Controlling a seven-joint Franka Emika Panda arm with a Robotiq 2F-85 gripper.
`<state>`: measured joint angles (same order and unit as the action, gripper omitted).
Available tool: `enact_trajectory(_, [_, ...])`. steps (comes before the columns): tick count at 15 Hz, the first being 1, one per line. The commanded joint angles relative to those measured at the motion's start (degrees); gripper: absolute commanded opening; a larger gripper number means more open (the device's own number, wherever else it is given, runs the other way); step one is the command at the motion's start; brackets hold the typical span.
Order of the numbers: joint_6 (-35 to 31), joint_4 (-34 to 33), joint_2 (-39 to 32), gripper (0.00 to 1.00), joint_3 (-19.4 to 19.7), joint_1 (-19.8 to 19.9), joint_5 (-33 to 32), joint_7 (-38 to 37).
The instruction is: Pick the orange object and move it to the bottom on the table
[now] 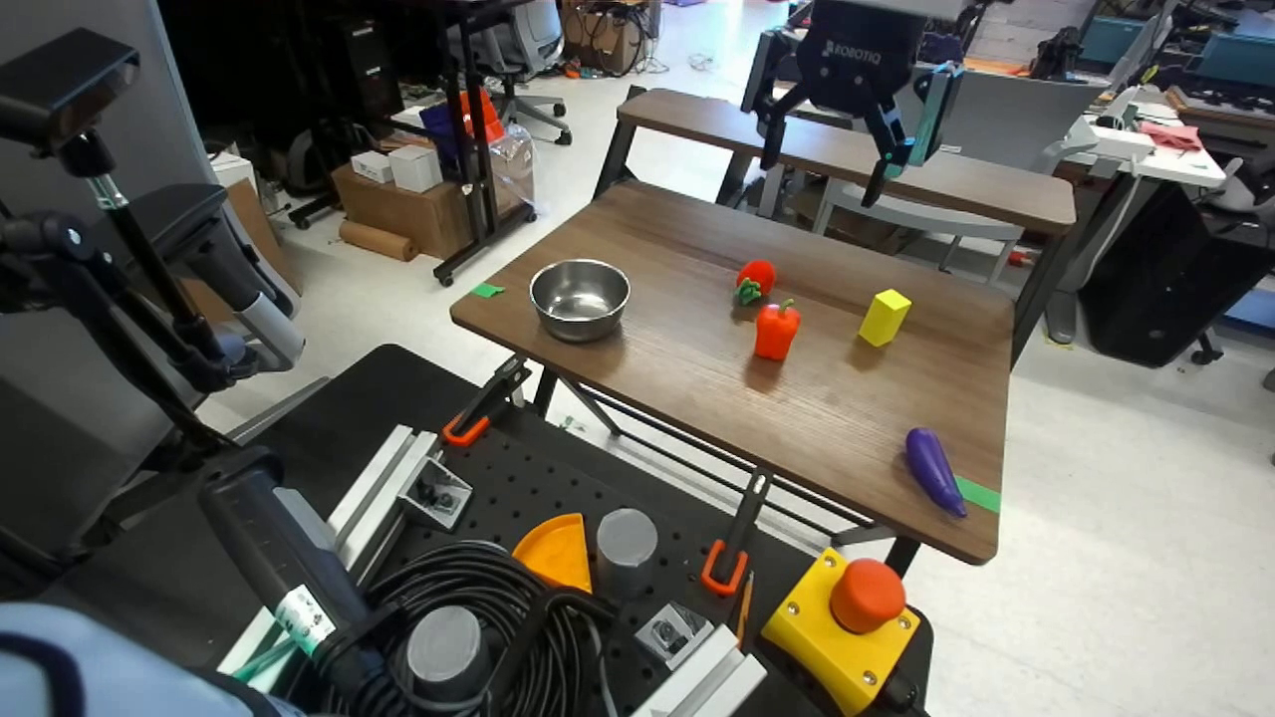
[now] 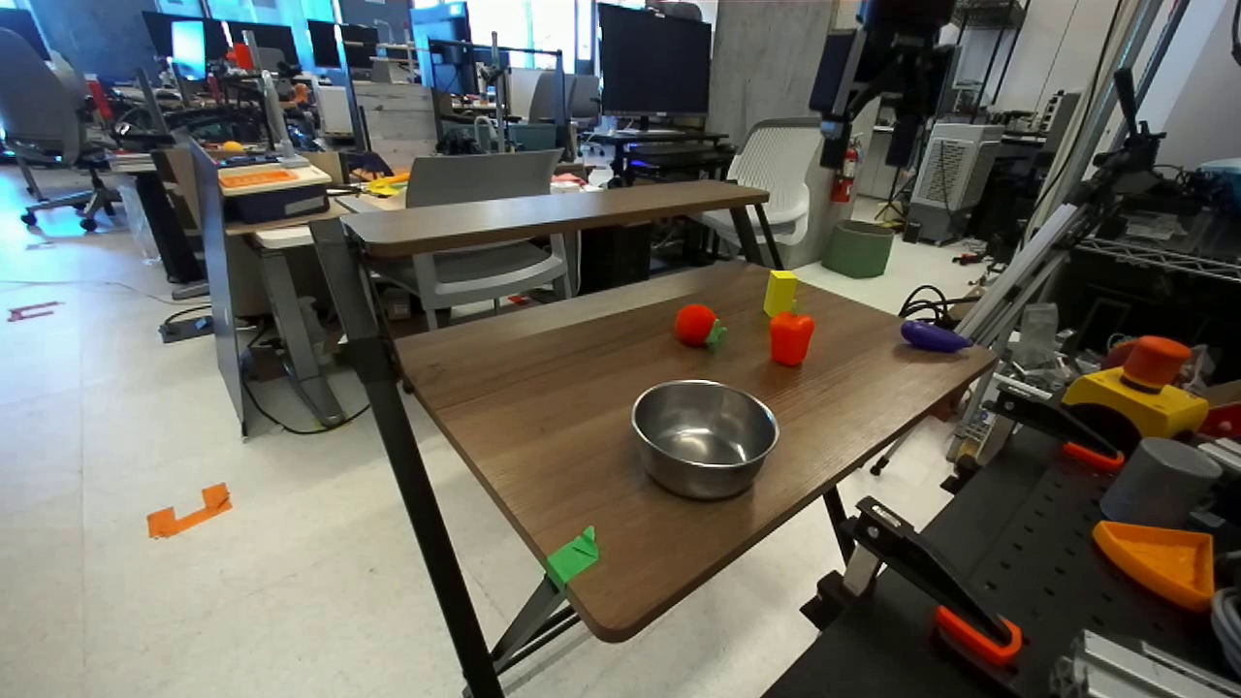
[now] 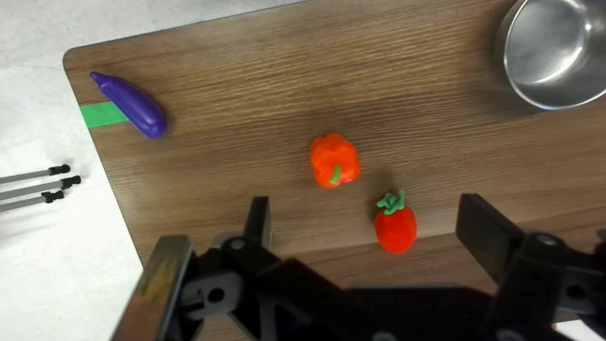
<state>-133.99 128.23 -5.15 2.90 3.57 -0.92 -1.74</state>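
The orange pepper, red-orange with a short green stem on top, stands upright on the brown wooden desk. Near the pepper yet apart from it, on the side toward the desk's raised shelf, lies the red tomato, tipped over, its green leafy end turned roughly toward the pepper. Also near the pepper, but not touching it, the yellow block stands on end. Across the pepper from that block, and well apart from it, sits the steel bowl.

The purple eggplant lies farther from the pepper than the tomato or the block, overlapping a strip of green tape at the desk's end. A second piece of green tape is on the desk beyond the bowl from the pepper.

The pincer is raised well above the pepper and released, its black fingers spread wide; in the wrist view the tomato shows in the gap between them, on the desk below.

On the side of the pepper away from the shelf, past the desk's edge, is the black perforated platform, bearing a yellow box with a red button.
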Motion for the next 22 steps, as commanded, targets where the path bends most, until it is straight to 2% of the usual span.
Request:
enact_trajectory(1, [-2.7, -8.2, -10.9, 1.00, 0.6, 0.5, 0.5, 0.4])
enact_trajectory(4, [-3.5, -12.8, -17.5, 1.00, -0.1, 1.0, 1.6, 2.3])
enact_trajectory(9, [-1.3, -19.1, -26.2, 1.00, -0.8, 1.1, 2.0, 3.8])
enact_trajectory(19, [4.7, -25.8, -36.0, 1.00, -1.0, -0.7, 0.2, 3.1])
enact_trajectory(21, [5.2, -26.4, -36.6, 0.72, -1.0, -0.9, 0.2, 2.9])
enact_trajectory(22, [5.6, -26.7, -36.7, 0.66, -1.0, -0.9, 0.4, 3.0])
